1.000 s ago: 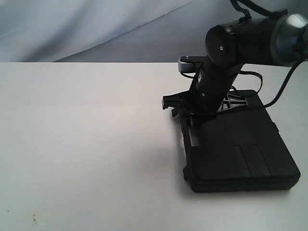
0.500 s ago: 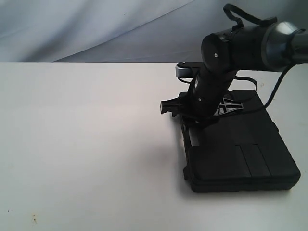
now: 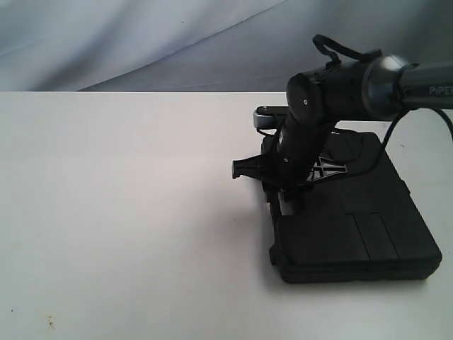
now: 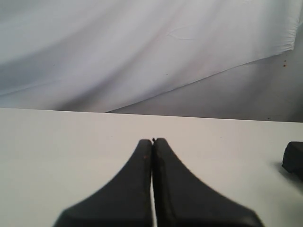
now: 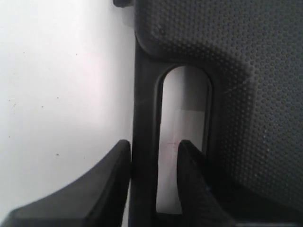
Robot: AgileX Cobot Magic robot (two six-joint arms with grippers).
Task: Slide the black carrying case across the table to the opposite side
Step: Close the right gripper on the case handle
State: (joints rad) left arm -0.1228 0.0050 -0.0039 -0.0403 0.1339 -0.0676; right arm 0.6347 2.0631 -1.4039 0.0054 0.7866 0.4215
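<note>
The black case (image 3: 354, 234) lies flat on the right part of the white table (image 3: 127, 198), its cut-out handle facing left. My right gripper (image 3: 276, 188) points down at that handle. In the right wrist view the gripper (image 5: 154, 144) straddles the handle bar (image 5: 143, 104): one finger rests against the bar's outer side, and the other stands in the cut-out with a gap to the bar. The jaws are open. My left gripper (image 4: 152, 140) is shut on nothing, well above the table (image 4: 57, 137), and does not show in the exterior view.
A grey-white cloth backdrop (image 3: 141, 42) hangs behind the table's far edge. The right arm's cable (image 3: 386, 138) loops over the case's far side. A dark object (image 4: 294, 158) shows at the edge of the left wrist view.
The right arm has swung left and come lower over the case's handle end. The case itself has not moved.
</note>
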